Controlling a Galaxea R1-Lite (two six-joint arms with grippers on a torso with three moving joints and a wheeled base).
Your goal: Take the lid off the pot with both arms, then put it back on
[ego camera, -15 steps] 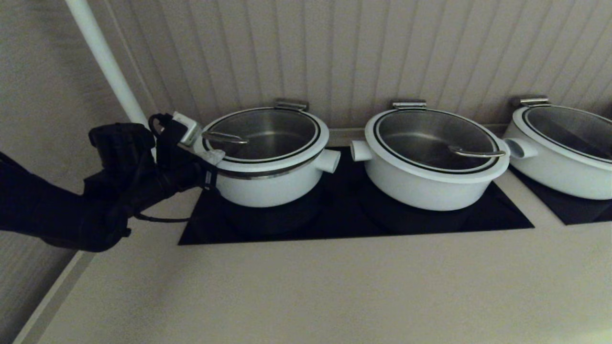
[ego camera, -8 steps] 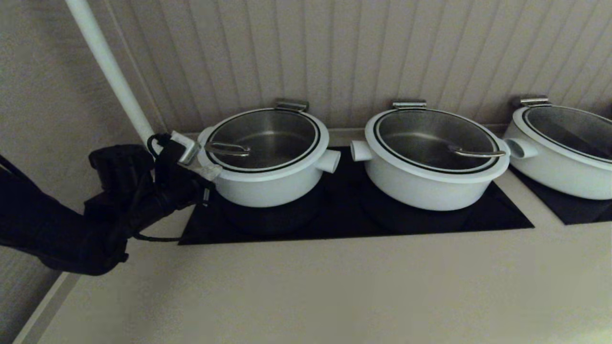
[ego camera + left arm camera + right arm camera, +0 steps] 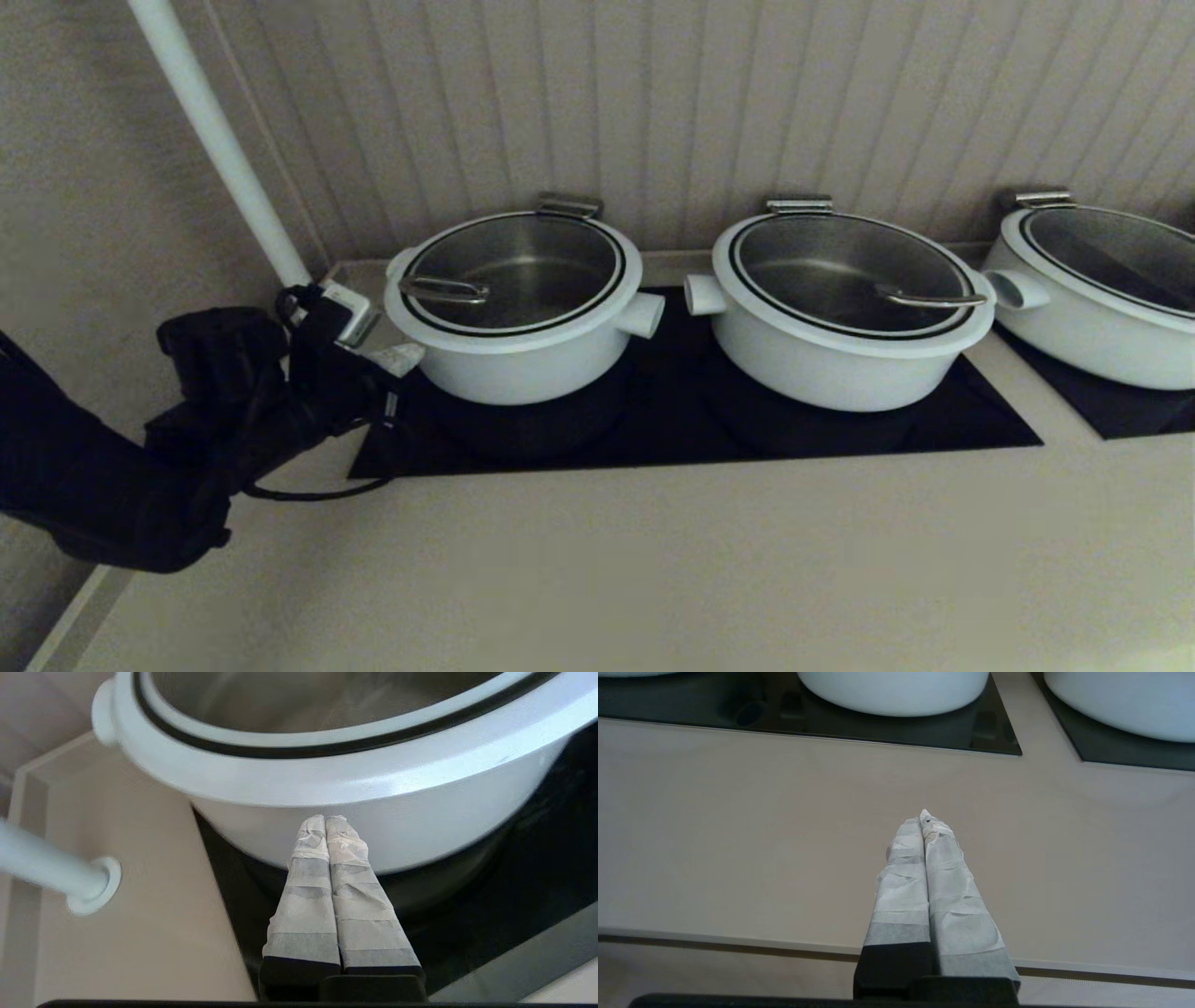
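Lid [image 3: 513,271] seated on leftmost pot [image 3: 523,359], up and right of left gripper [image 3: 400,357], jaws together, empty; right gripper [image 3: 924,817] together, well nearer, over bare counter [image 3: 738,835].

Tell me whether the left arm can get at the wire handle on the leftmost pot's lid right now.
Probably yes. The left gripper, shut, sits low beside the pot, under the lid rim. Nothing covers the wire handle, but the gripper must rise, open and reach in.

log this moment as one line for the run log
lid: seated on pot | left claw: shut, empty, beside pot wall below rim | right claw: shut, empty, over bare counter | stage: lid on pot
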